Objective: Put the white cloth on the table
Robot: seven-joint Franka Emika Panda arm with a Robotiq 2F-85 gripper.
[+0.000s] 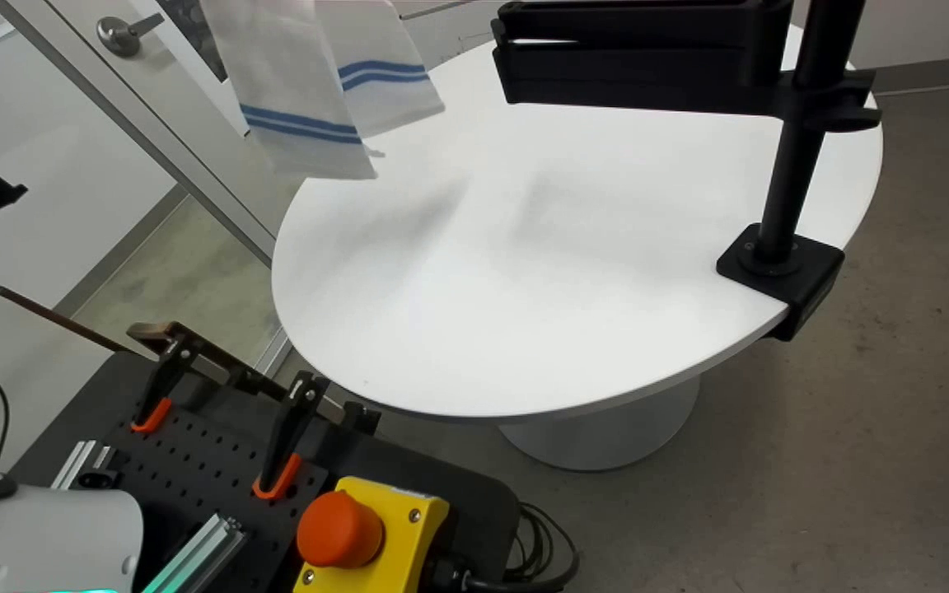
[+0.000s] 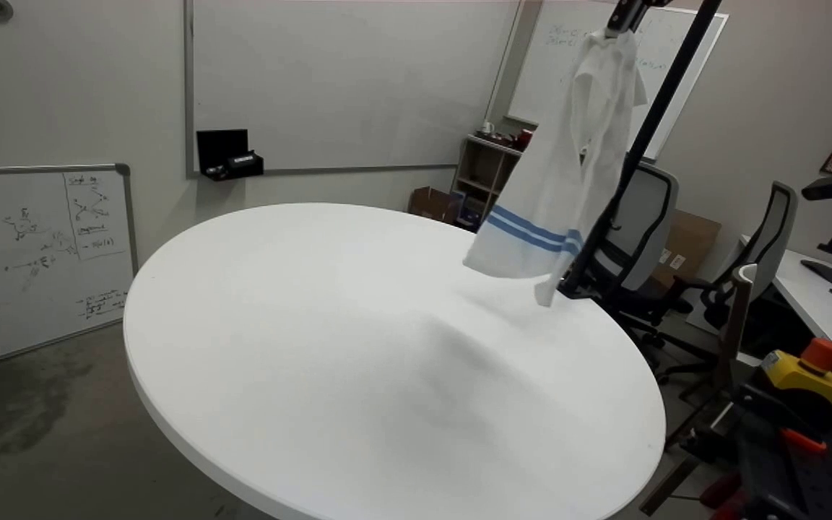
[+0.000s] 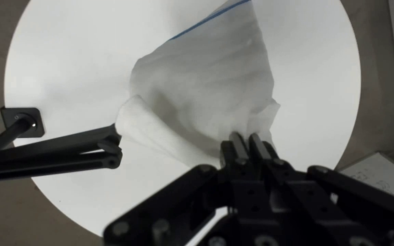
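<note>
The claw point(image 3: 245, 135), lower right of centre in the wrist view, pinches the cloth point(image 2: 535, 188), which hangs above the table point(image 2: 293, 347), at upper right in an exterior view. Pickup looks done; 2 steps seem left: lowering and letting go.

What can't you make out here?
White cloth: top cut off by upper frame edge in an exterior view.
Its pinched part: hidden by the jaws in the wrist view.
Table: near rim cut off by lower frame edge in an exterior view.
Far whiteboard: writing illegibly small in an exterior view.
</note>
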